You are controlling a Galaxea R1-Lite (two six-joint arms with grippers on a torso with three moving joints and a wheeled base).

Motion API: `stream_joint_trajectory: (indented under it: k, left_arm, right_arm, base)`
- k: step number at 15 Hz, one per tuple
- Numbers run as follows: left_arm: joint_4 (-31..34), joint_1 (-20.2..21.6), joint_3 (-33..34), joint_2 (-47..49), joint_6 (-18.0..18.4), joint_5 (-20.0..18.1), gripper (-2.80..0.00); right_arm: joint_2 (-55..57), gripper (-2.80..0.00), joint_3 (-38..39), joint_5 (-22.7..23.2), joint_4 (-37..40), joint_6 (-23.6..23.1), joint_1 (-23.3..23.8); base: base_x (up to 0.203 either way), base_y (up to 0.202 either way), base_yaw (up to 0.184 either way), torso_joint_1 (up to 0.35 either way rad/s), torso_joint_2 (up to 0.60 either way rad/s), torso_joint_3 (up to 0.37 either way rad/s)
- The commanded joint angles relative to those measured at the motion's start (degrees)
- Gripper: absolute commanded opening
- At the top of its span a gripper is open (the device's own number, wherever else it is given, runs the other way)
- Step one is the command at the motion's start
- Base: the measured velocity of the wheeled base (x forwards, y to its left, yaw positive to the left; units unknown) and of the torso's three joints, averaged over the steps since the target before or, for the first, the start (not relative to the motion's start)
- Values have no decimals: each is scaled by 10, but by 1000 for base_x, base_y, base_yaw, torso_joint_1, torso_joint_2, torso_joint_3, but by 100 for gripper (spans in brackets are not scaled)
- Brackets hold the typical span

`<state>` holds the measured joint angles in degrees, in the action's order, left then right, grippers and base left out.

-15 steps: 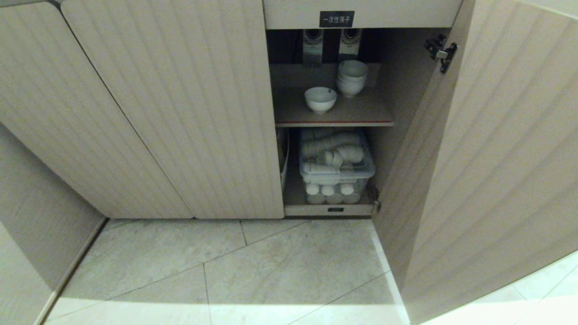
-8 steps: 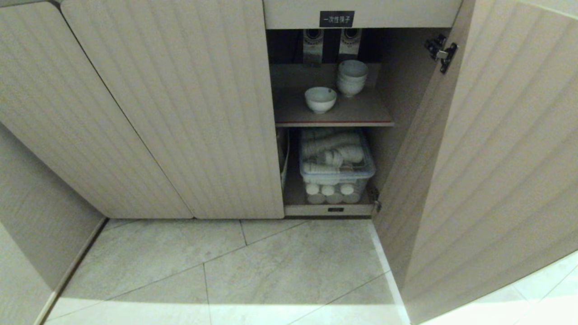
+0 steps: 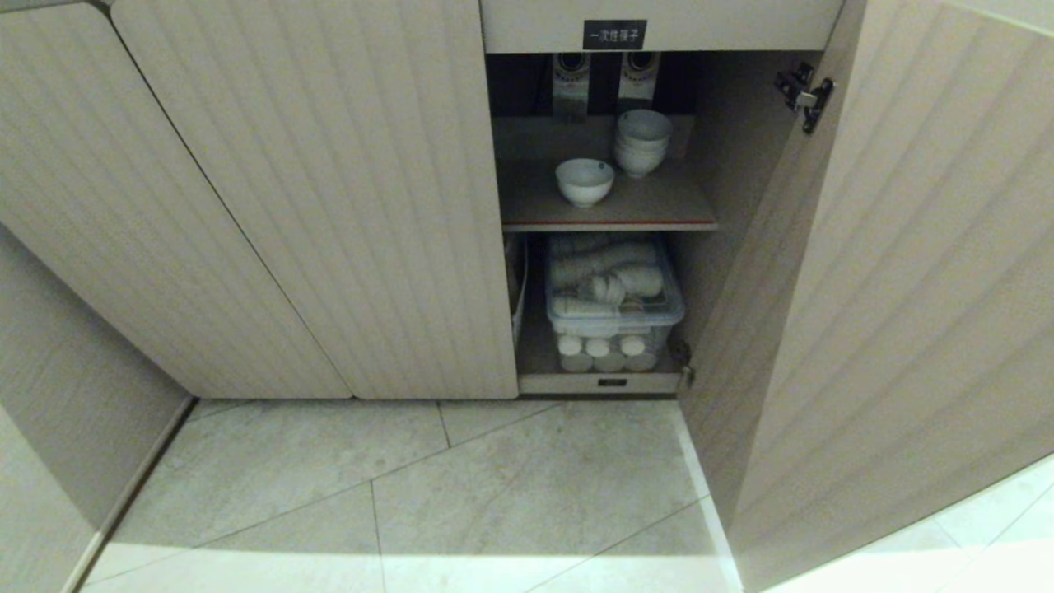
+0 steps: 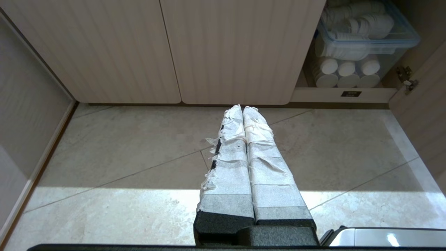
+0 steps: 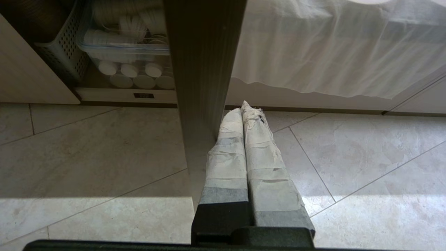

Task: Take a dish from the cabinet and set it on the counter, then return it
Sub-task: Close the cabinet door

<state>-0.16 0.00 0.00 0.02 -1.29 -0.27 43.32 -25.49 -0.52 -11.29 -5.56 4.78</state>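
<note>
The dish (image 3: 584, 180), a small white bowl, stands alone on the upper shelf of the open beige cabinet (image 3: 329, 206). The cabinet's right door (image 3: 889, 280) stands swung wide. Neither arm shows in the head view. My right gripper (image 5: 243, 108) is shut and empty, low over the floor tiles right beside the outer edge of that open door (image 5: 204, 62). My left gripper (image 4: 242, 108) is shut and empty too, above the floor in front of the closed fluted doors (image 4: 240, 48). The counter is out of view.
A pile of white bowls (image 3: 642, 142) sits behind the dish. Below the red-edged shelf (image 3: 609, 224) a clear bin (image 3: 613, 296) holds stacked white cups. A white-draped table (image 5: 341, 48) is right of the door. A wall panel (image 3: 58, 395) closes the left side.
The head view shows the cabinet, the bowls and the door all unchanged across the three frames. No arm has entered that view.
</note>
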Motion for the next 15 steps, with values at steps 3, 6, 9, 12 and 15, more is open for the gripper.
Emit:
stream_joint_trajectory:
  k: [3,6,9,12,15]
  left_arm:
    - [0,0,0,0,0,0,-280]
    - [-1,0,0,0,0,0,-280]
    - [0,0,0,0,0,0,-280]
    - [0,0,0,0,0,0,-280]
    - [0,0,0,0,0,0,-280]
  right_arm:
    - [13,-280,-6,1,0,1,0]
    - [7,-280,-1,8,6,1,0]
    - [7,-280,5,21,7,2,-1]
    - [6,-280,11,44,6,3,-1]
    - [3,-280,16,65,7,2,-5]
  base:
    - [0,0,0,0,0,0]
    - [0,0,0,0,0,0]
    - [0,0,0,0,0,0]
    - [0,0,0,0,0,0]
    - [0,0,0,0,0,0]
